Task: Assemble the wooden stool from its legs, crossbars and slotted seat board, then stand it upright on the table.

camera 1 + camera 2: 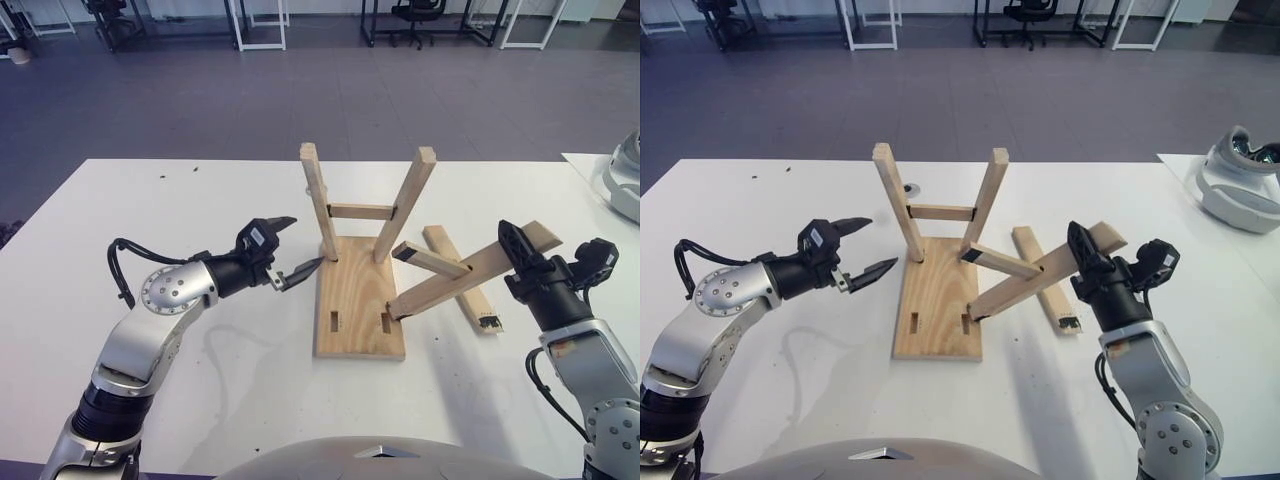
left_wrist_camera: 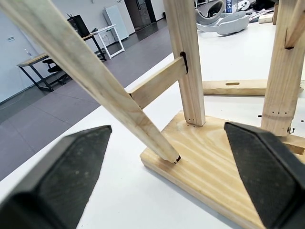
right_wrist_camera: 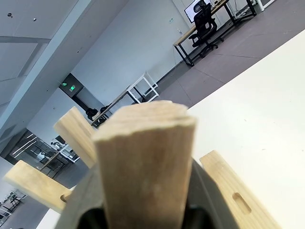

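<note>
right black gripper (image 1: pixel 518 255) clamped on pale wooden leg (image 1: pixel 440 290), tip at slotted seat board (image 1: pixel 360 335); left gripper (image 1: pixel 305 242) apart. two legs (image 1: pixel 318 200) seated, one loose leg (image 1: pixel 483 308) waiting.

Silver arms, blk cables, screw-ringed joints; blk left hand (image 1: pixel 306 243), right hand (image 1: pixel 515 248).

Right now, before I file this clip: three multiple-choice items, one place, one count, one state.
1. Where does the loose leg lie? A on the table, right of the seat board; B atop the seat board; C left of it.
2. How many legs stand upright at the seat board's far end? A none; B two; C four.
3. The left claw is: A open, empty; B shut on a leg; C shut on the seat board.
Key: A, it lies flat by the board's right edge; B, two stand there; A, it gapes with nothing inside.
</note>
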Robot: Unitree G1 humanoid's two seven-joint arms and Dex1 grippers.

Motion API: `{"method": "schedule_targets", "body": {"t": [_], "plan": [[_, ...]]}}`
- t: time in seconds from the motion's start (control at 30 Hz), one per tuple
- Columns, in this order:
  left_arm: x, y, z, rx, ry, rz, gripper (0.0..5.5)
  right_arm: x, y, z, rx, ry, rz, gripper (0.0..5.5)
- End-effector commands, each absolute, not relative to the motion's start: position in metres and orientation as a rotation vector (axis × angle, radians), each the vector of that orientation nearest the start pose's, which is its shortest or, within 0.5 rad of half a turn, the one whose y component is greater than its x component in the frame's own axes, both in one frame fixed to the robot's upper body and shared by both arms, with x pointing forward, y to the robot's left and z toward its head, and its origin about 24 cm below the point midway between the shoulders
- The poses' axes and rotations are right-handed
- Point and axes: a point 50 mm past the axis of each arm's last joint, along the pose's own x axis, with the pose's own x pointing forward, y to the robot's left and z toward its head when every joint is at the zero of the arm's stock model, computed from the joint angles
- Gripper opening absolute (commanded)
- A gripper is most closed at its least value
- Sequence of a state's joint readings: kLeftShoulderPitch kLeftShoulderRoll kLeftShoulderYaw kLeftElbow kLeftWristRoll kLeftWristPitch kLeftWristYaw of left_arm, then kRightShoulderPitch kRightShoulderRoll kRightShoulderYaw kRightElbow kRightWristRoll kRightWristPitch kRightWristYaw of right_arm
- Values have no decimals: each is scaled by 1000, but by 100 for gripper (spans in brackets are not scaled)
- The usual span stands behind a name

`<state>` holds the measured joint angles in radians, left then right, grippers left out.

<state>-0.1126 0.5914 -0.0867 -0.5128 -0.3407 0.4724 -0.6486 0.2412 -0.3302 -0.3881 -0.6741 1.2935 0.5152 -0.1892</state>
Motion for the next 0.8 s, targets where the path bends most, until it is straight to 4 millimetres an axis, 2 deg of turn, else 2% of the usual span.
{"method": "schedule_targets", "body": {"t": [0.03, 0.17, 0.27, 0.43, 0.53, 0.7, 0.8], "plan": [[237, 154, 139, 329, 34, -873, 436, 181, -210, 129, 746, 102, 148, 103], [237, 154, 139, 328, 34, -867, 436, 180, -213, 123, 765, 150, 151, 103], [237, 154, 139, 329, 32, -866, 436, 180, -213, 123, 701, 161, 158, 103], [238, 154, 140, 336, 30, -860, 436, 185, -229, 122, 611, 157, 63, 103], [238, 154, 140, 340, 29, -856, 436, 188, -231, 123, 554, 171, 47, 106], [238, 153, 140, 335, 25, -856, 436, 198, -221, 137, 327, 69, 27, 108], [238, 152, 141, 336, 22, -857, 436, 198, -212, 139, 265, 35, 45, 108]]}}
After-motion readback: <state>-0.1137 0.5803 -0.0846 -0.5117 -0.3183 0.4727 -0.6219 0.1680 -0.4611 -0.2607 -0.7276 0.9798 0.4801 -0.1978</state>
